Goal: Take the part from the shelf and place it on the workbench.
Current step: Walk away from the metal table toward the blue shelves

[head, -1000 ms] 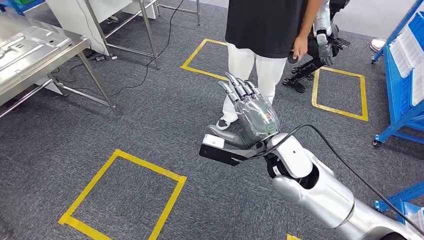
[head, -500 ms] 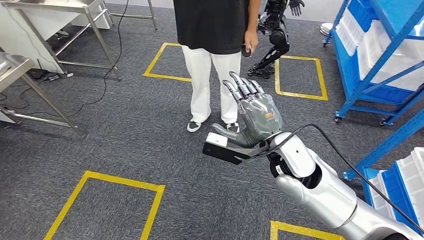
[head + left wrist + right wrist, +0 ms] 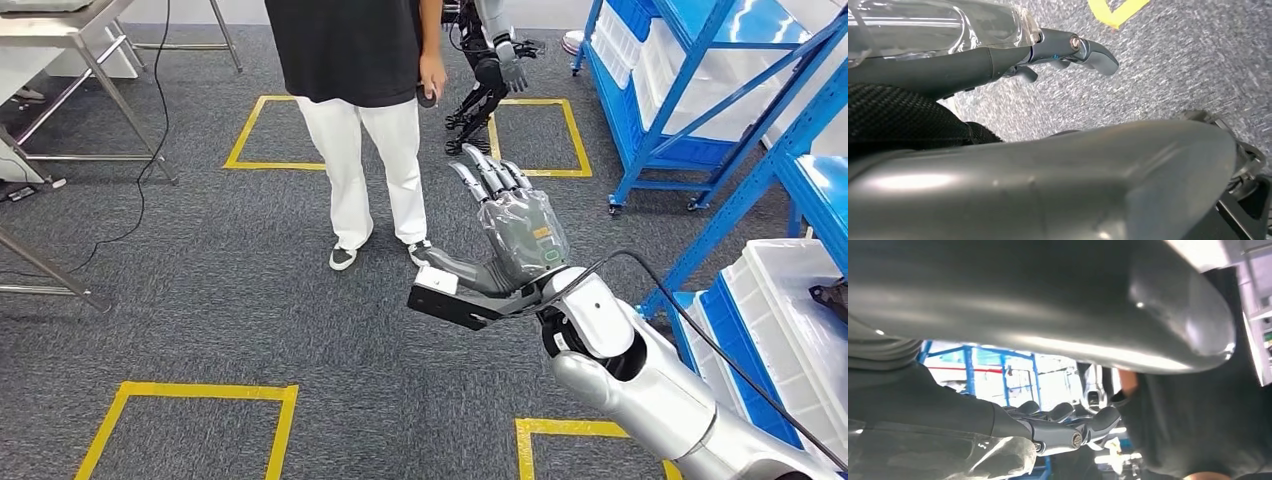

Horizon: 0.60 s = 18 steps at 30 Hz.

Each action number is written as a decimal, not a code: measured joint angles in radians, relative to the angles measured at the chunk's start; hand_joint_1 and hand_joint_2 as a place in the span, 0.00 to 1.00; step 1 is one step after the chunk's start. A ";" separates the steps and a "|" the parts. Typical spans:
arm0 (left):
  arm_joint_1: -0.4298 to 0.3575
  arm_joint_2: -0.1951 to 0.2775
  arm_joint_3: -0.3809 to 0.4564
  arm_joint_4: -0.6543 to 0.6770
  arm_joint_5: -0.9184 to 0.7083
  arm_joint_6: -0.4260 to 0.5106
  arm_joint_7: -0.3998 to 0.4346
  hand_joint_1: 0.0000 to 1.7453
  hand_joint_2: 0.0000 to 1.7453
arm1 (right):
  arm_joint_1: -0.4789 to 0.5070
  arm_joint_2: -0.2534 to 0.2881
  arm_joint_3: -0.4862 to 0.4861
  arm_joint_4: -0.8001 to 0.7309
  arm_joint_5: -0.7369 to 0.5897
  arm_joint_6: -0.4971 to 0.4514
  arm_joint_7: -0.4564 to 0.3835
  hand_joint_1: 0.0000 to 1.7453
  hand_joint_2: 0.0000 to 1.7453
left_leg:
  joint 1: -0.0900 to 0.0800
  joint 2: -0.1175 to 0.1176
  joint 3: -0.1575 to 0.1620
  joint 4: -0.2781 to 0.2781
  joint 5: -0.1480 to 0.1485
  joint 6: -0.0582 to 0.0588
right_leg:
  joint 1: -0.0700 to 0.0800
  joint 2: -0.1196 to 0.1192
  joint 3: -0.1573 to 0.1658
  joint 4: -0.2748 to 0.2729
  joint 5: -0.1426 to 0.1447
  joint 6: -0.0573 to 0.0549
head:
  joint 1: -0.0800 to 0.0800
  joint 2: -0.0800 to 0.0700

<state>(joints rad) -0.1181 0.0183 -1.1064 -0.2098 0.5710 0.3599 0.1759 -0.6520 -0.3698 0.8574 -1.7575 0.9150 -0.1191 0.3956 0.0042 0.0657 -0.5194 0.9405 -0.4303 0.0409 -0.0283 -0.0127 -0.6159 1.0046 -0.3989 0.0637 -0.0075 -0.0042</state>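
Observation:
My right hand (image 3: 515,225) is raised in front of me over the carpet, fingers straight and apart, holding nothing. The right wrist view shows its fingers (image 3: 1063,432) stretched out with a person's dark shirt beyond. In the left wrist view my left hand (image 3: 998,55) hangs above the grey carpet, its fingers (image 3: 1088,47) extended and empty. Blue shelving (image 3: 700,110) with white bins (image 3: 790,330) stands on the right. A dark object (image 3: 830,297), possibly the part, lies in a white bin at the right edge. A corner of the steel workbench (image 3: 60,25) shows at the upper left.
A person (image 3: 360,120) in a black shirt and white trousers stands just ahead, left of my right hand. Another humanoid robot (image 3: 490,70) stands behind them. Yellow tape squares (image 3: 190,430) mark the carpet. A cable (image 3: 150,150) trails near the bench legs.
The whole view has swung to the right: the bench has slid off to the left and the blue shelves have come in. My right hand keeps the same raised, spread pose.

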 joint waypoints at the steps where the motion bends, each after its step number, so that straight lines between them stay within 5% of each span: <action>1: -0.001 0.000 0.000 0.000 0.000 0.000 0.000 0.00 0.00 | 0.000 0.000 0.000 -0.001 0.004 0.002 0.000 0.00 0.00 | -0.002 0.003 0.000 0.002 -0.004 -0.006 | 0.001 -0.002 0.018 -0.032 0.005 -0.005 | 0.000 0.000; 5: -0.002 0.001 -0.001 0.000 0.000 -0.001 0.000 0.00 0.00 | -0.001 -0.001 -0.002 -0.002 0.017 0.011 0.003 0.00 0.00 | 0.004 -0.004 -0.005 0.020 -0.022 -0.024 | 0.009 0.010 0.018 -0.037 -0.001 -0.038 | -0.004 0.000; 7: -0.003 0.001 -0.001 0.000 0.001 -0.002 0.000 0.00 0.00 | -0.002 0.000 -0.002 -0.002 0.020 0.013 0.006 0.00 0.00 | 0.008 -0.032 -0.049 0.115 -0.077 -0.030 | 0.009 0.015 0.018 -0.037 0.001 -0.049 | -0.005 0.000; 9: -0.004 0.000 0.000 0.000 0.004 -0.004 0.000 0.00 0.00 | -0.002 0.001 -0.001 -0.002 0.020 0.014 0.007 0.00 0.00 | 0.006 -0.051 -0.125 0.270 -0.143 -0.030 | 0.013 0.021 0.018 -0.037 -0.001 -0.056 | -0.006 0.000; 11: -0.005 0.000 0.000 0.000 0.007 -0.007 0.000 0.00 0.00 | -0.002 0.001 -0.001 -0.002 0.020 0.015 0.007 0.00 0.00 | 0.003 -0.056 -0.166 0.339 -0.147 -0.022 | 0.019 0.032 0.020 -0.037 -0.005 -0.061 | -0.006 0.000; 12: -0.005 0.000 0.000 0.000 0.006 -0.008 0.000 0.00 0.00 | -0.002 0.002 -0.001 -0.002 0.020 0.016 0.007 0.00 0.00 | -0.001 -0.057 -0.156 0.307 -0.120 -0.015 | 0.022 0.038 0.022 -0.037 -0.006 -0.062 | -0.006 0.000; 15: -0.006 0.001 0.000 0.000 0.006 -0.008 0.000 0.00 0.00 | -0.002 0.003 -0.001 -0.002 0.020 0.018 0.007 0.00 0.00 | -0.018 -0.064 -0.056 0.079 -0.014 0.012 | 0.025 0.053 0.032 -0.038 -0.011 -0.060 | -0.006 0.000; 18: -0.006 0.001 -0.001 0.000 0.006 -0.008 0.001 0.00 0.00 | -0.002 0.003 -0.001 -0.002 0.020 0.019 0.009 0.00 0.00 | -0.027 -0.061 -0.023 0.005 0.003 0.017 | 0.028 0.062 0.031 -0.032 -0.012 -0.051 | -0.006 0.000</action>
<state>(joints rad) -0.1243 0.0193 -1.1070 -0.2098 0.5765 0.3521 0.1765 -0.6536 -0.3672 0.8563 -1.7597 0.9350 -0.0997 0.4043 -0.0231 0.0049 -0.5420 0.9451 -0.4269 0.0577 0.0000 0.0490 -0.5847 0.9725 -0.4106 0.0124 -0.0133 -0.0042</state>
